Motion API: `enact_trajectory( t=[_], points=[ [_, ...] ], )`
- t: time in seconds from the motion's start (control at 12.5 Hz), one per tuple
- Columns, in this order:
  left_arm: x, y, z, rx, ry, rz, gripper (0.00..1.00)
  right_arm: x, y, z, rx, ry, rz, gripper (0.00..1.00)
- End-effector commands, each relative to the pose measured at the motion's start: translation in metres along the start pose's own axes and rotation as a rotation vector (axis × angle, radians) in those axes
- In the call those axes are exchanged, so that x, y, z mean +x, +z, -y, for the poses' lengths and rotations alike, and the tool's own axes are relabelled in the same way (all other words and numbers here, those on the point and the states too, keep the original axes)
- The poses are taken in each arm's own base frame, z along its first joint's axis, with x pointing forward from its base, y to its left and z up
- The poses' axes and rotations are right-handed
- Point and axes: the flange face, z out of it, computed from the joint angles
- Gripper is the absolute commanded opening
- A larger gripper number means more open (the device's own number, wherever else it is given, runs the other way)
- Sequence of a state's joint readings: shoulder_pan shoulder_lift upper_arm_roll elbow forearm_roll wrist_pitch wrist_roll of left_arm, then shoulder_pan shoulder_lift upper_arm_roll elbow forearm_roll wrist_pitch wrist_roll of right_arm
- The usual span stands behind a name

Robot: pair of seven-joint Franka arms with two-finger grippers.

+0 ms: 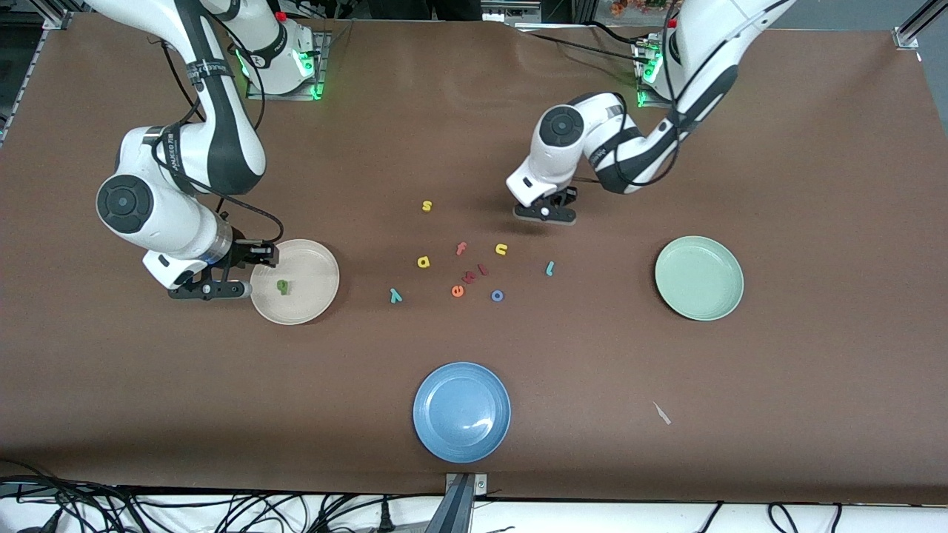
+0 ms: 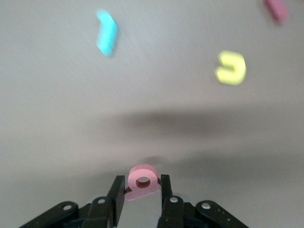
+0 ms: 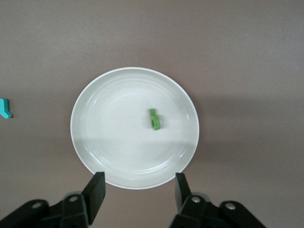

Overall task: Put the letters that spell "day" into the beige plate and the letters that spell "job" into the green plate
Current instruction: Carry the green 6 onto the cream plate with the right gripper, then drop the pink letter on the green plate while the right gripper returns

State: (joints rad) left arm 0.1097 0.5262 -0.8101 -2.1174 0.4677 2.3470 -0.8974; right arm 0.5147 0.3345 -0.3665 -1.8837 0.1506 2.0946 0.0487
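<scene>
The dark green "d" [image 1: 282,286] [image 3: 154,118] lies in the beige plate [image 1: 318,259] [image 3: 114,123]. My right gripper [image 1: 209,289] [image 3: 138,183] stands open and empty over that plate's edge at the right arm's end. My left gripper [image 1: 546,213] [image 2: 141,185] is shut on the pinkish "b" [image 2: 142,179], over bare tabletop beside the letter cluster. On the table lie the yellow "a" [image 1: 423,261], teal "y" [image 1: 395,296] [image 3: 4,108], teal "j" [image 1: 549,268] [image 2: 107,32] and blue "o" [image 1: 498,296]. The green plate [image 1: 699,277] holds nothing.
Other letters lie in the cluster: yellow "s" [image 1: 426,206], yellow "u" [image 1: 501,249] [image 2: 231,68], red "f" [image 1: 461,248], orange "e" [image 1: 458,291] and two small reddish pieces [image 1: 476,274]. A blue plate [image 1: 461,411] sits nearest the front camera.
</scene>
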Motion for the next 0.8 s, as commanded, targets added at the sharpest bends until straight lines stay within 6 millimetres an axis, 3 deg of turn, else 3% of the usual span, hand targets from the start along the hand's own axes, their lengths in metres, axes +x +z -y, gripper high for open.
enact_trajectory(
  t=[0.0, 0.24, 0.48, 0.72],
  points=[
    [0.043, -0.037, 0.065, 0.002, 0.029, -0.006, 0.16, 0.005, -0.007, 0.022, 0.013, 0.042, -0.02, 0.68],
    [0.073, -0.045, 0.152, 0.024, 0.088, 0.047, 0.16, 0.015, -0.01, 0.084, -0.003, 0.107, -0.055, 0.68],
    [0.089, -0.039, 0.248, 0.027, 0.183, 0.104, 0.16, 0.026, 0.012, 0.159, 0.038, 0.167, -0.083, 0.68],
    [0.092, -0.018, 0.329, 0.024, 0.273, 0.147, 0.16, 0.021, 0.046, 0.201, 0.021, 0.144, -0.118, 0.71]
  ],
)
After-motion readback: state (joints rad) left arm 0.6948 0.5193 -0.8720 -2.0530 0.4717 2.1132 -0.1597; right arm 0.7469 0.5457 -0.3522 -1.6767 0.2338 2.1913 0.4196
